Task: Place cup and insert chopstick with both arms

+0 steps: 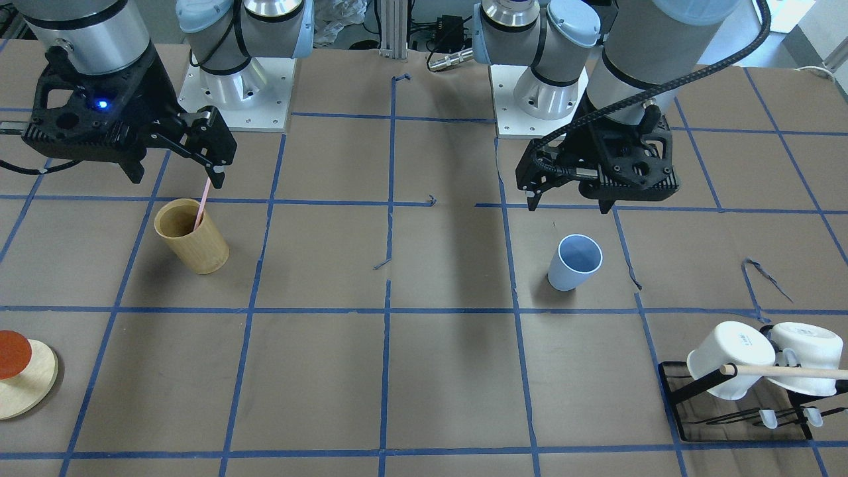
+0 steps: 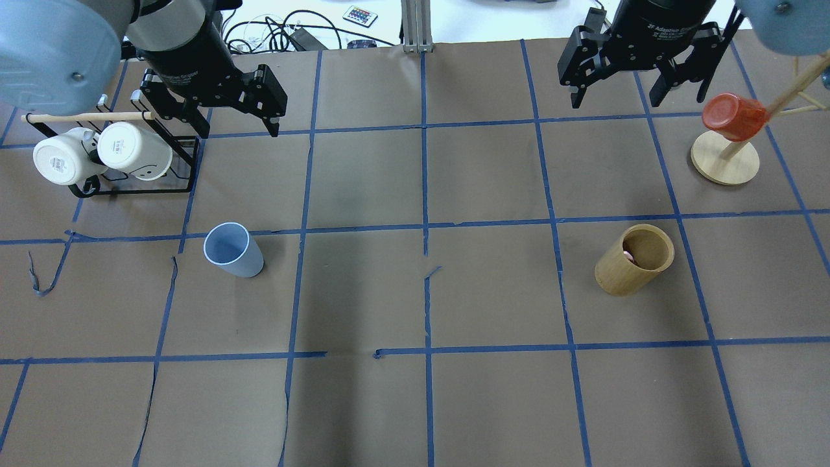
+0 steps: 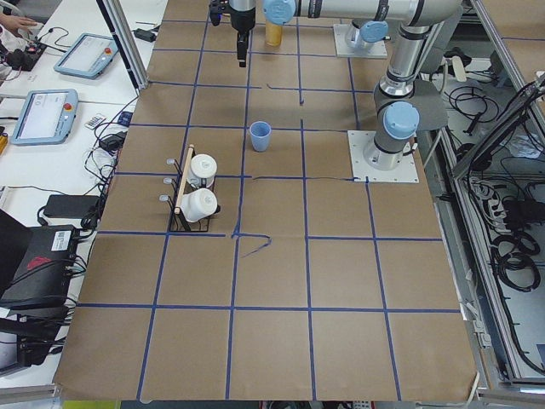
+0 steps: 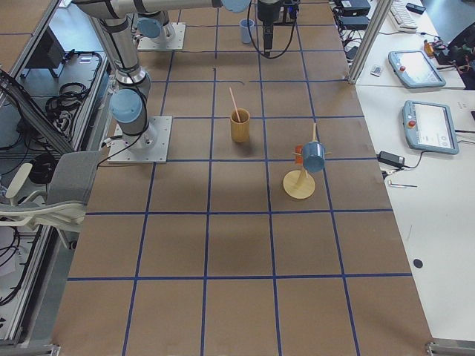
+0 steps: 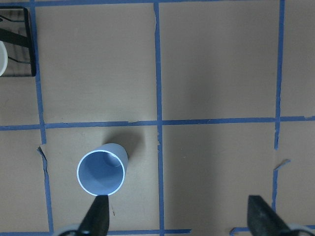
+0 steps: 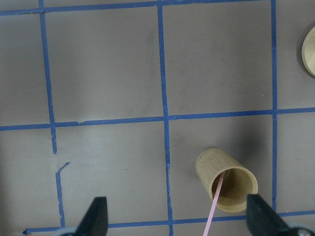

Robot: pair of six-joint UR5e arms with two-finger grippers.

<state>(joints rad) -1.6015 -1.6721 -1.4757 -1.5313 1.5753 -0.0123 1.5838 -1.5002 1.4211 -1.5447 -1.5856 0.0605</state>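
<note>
From across the table, the light-blue cup [image 1: 575,262] stands upright on the brown paper. It is a bit nearer to the robot than the left gripper [image 1: 568,205], which is spread wide with nothing in it. The pink chopstick [image 1: 202,205] leans in a tan bamboo tube [image 1: 192,238] below the right gripper [image 1: 175,175], also wide apart and empty.

From above, each arm hangs over its own side. So the left is nearer the cup and the right is nearer the stick.

From the right end, the stick points up and tilts a little.

The left wrist camera shows the cup's round mouth close to one fingertip [image 5: 98,216], off to that side and not in the middle.

The right wrist camera shows the stick rising between the two fingers. I think they must squeeze its thin, straight shaft from the sides. The cup looks smooth and gets narrower at the bottom.
</note>
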